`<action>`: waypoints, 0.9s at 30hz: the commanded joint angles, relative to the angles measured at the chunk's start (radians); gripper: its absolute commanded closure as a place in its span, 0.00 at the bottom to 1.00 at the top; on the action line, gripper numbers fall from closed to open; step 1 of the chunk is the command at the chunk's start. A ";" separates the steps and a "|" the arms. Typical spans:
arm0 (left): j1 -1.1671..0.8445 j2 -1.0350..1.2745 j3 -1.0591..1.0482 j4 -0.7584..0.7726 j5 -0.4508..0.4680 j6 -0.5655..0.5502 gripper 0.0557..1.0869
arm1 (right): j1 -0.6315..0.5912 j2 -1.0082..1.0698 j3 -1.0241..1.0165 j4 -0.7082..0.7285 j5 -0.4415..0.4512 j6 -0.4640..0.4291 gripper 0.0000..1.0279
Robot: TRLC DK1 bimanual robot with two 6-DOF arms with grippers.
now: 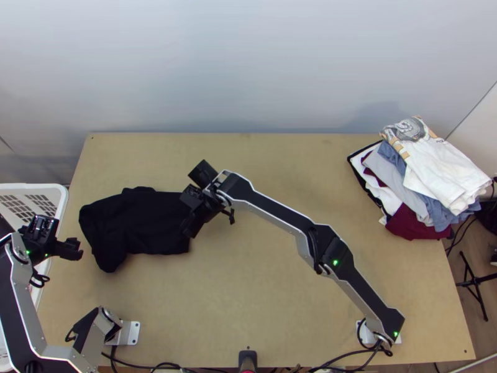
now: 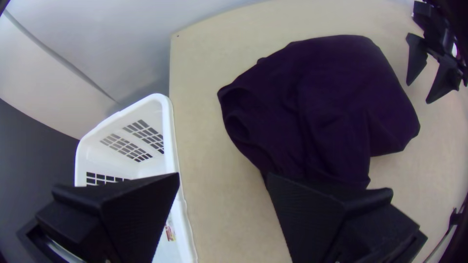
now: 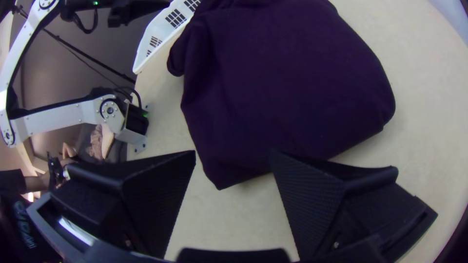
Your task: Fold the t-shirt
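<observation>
The shirt (image 1: 146,221) lies bunched near the left edge of the table (image 1: 248,298). The left gripper (image 2: 223,176) and right gripper (image 3: 233,153) have their fingers apart, empty. Spreading is still to be done; next, pinch opposite hems and pull flat.

I am finding bare tabletop (image 1: 236,292) extending in front of the bunched black T-shirt (image 1: 146,221), with further passage running behind it toward the far edge and between the right arm (image 1: 279,213) and the clothes pile (image 1: 435,180) occupying the right side. That arm is obstructing low passage across the middle, its right gripper (image 1: 191,227) hanging at the shirt's edge with fingers parted. Opposite, the left gripper (image 1: 74,249), fingers also apart, is taking up room between shirt and white basket (image 1: 48,186).
</observation>
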 commanded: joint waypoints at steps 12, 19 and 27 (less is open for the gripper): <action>-0.439 0.116 0.148 0.079 -0.012 -0.212 0.22 | -0.005 -0.084 -0.093 0.052 0.124 -0.047 0.30; -0.674 0.222 0.014 0.242 -0.038 -0.318 0.62 | -0.101 -0.221 -0.246 0.050 0.143 -0.047 0.30; -0.734 0.362 -0.013 0.228 -0.035 -0.383 0.80 | -0.222 -0.368 -0.358 0.050 0.143 -0.047 0.30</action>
